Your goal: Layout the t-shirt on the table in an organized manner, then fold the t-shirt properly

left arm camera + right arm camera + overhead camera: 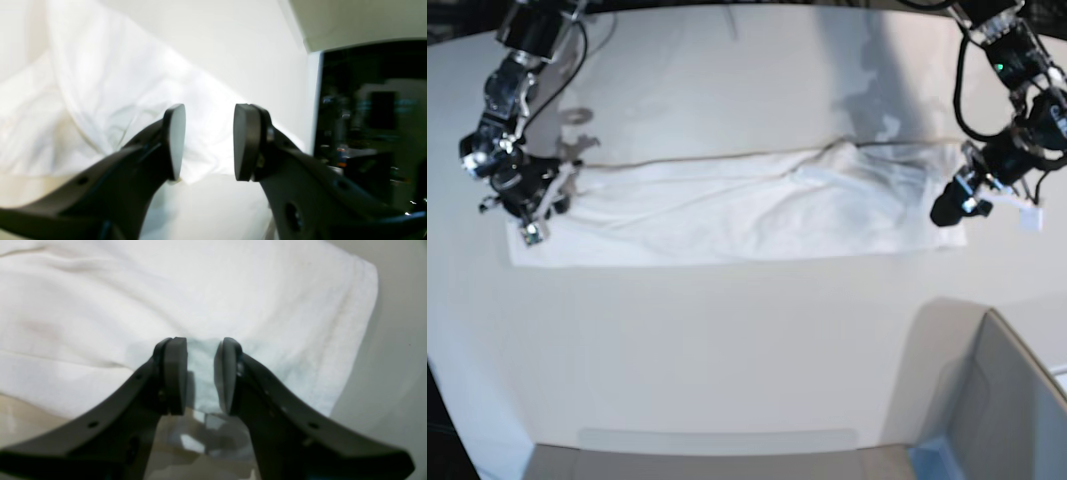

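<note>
The white t-shirt [727, 210] lies as a long, creased strip across the table [727, 340]. My right gripper [532, 225] is at the strip's left end in the base view. In the right wrist view its jaws [201, 373] stand apart over the shirt's [200, 290] near edge, where faint blue shows through the cloth; nothing is clamped. My left gripper [947, 210] is at the strip's right end. In the left wrist view it [209, 136] is open and empty, with a rumpled fold of shirt [116, 83] just beyond the fingers.
A grey open-topped bin [1007, 400] stands at the front right of the table. The table's far edge and a dark room background [367, 116] show in the left wrist view. Bare tabletop [393, 373] lies beside the shirt's end.
</note>
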